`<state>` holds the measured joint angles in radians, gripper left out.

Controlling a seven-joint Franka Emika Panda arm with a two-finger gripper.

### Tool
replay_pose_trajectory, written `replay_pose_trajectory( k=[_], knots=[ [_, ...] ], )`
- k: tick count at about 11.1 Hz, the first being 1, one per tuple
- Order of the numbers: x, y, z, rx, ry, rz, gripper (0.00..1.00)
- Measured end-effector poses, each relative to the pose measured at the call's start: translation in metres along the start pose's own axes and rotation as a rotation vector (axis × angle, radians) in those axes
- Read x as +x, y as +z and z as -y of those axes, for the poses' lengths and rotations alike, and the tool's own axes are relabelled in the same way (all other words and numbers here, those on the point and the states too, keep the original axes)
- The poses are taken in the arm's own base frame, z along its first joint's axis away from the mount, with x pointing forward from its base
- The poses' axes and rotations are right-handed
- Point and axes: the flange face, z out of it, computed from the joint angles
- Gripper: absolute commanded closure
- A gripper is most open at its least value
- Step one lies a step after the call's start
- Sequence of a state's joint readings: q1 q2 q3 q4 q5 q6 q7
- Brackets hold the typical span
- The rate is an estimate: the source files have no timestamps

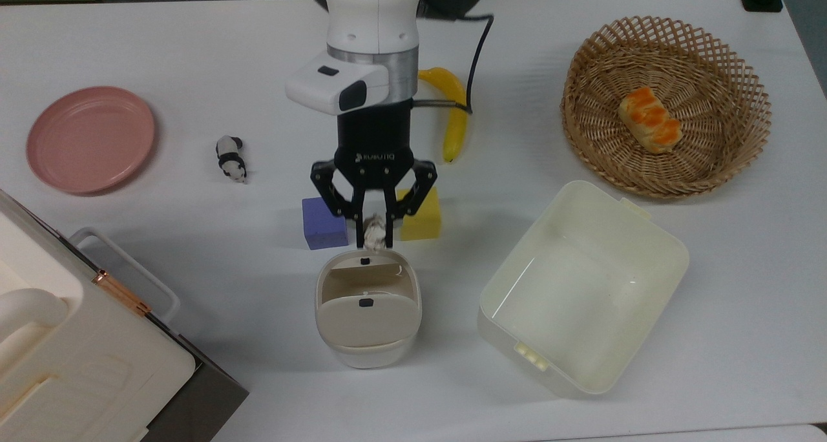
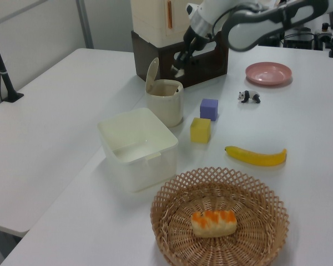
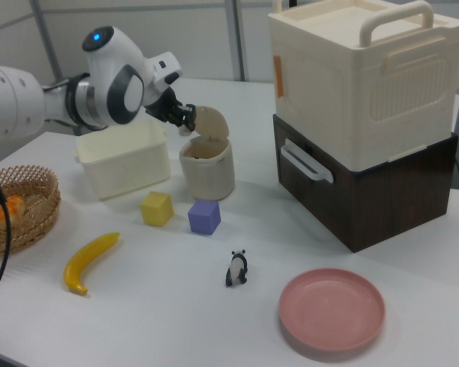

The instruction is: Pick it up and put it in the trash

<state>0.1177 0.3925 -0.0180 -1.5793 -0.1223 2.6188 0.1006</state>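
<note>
White table (image 1: 711, 338), pale panelled wall (image 3: 176, 30) behind

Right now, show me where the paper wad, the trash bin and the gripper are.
paper wad (image 1: 373, 230), top view, its crumpled middle.
trash bin (image 1: 367, 322), top view, on the flap lid.
gripper (image 1: 373, 240), top view, midway between fingertips.

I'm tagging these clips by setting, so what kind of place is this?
Most likely a robotics lab test bench. A robot arm's gripper works over a plain white table laid out with props: foam cubes, a toy banana, a panda figurine, a wicker basket and a small bin.
</note>
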Motion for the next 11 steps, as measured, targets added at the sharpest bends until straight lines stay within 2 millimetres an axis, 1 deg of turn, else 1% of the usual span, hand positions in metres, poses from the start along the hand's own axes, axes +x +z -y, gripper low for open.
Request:
replay_pose_trajectory(
  k=[1, 2, 3, 4, 7, 8, 9, 10, 11],
  knots=[
    [-0.001, 0.011, 0.001, 0.001, -0.011, -0.052, 0.45],
    [-0.003, 0.023, 0.002, 0.006, -0.016, -0.09, 0.41],
    [-0.005, 0.031, 0.004, 0.01, -0.018, -0.115, 0.23],
    [-0.006, 0.035, 0.005, 0.008, -0.027, -0.123, 0.2],
    [-0.005, 0.035, 0.005, 0.004, -0.037, -0.127, 0.2],
    [-0.005, 0.035, 0.005, 0.004, -0.037, -0.125, 0.19],
    [-0.008, 0.037, 0.005, 0.003, -0.037, -0.11, 0.15],
    [-0.014, 0.039, 0.004, -0.004, -0.037, -0.051, 0.15],
    [-0.021, 0.035, 0.002, -0.015, -0.036, 0.028, 0.12]
  ],
)
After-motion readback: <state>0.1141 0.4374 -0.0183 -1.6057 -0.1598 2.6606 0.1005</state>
